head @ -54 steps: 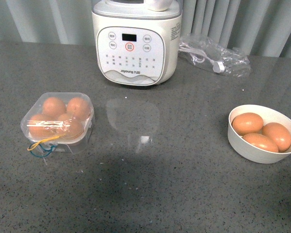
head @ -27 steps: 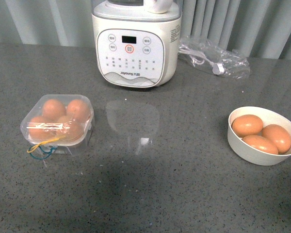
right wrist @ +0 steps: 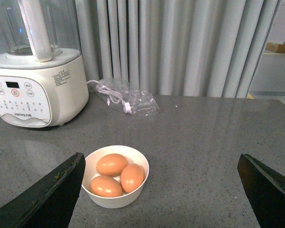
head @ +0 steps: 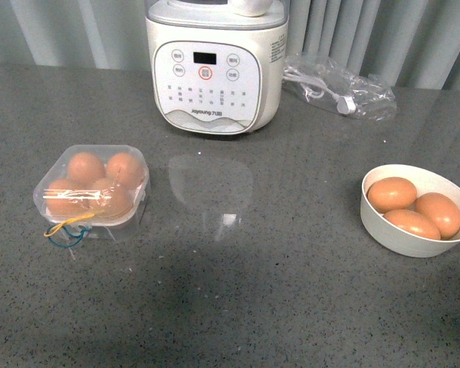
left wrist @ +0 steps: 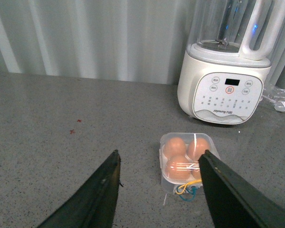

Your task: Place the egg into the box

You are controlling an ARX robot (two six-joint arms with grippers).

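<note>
We see the box [head: 91, 188] closed on the bench [head: 238, 291], four brown eggs filling its tray and elastic bands [head: 65, 230] trailing beside it, three more eggs in the white bowl [head: 414, 230] well apart, while only our wrist views show both grippers' fingers [left wrist: 102, 190] [right wrist: 47, 194] spread wide, empty, above the bench.

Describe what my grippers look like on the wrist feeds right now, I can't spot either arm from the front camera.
Only the fingers show. The left gripper has two dark, almost black, flat tapering fingers with a matte, slightly scuffed surface. The right gripper shows the same dark wedge-shaped fingers at the frame edges. No cables, markings or arm links are visible, and the front view shows no arm.
</note>
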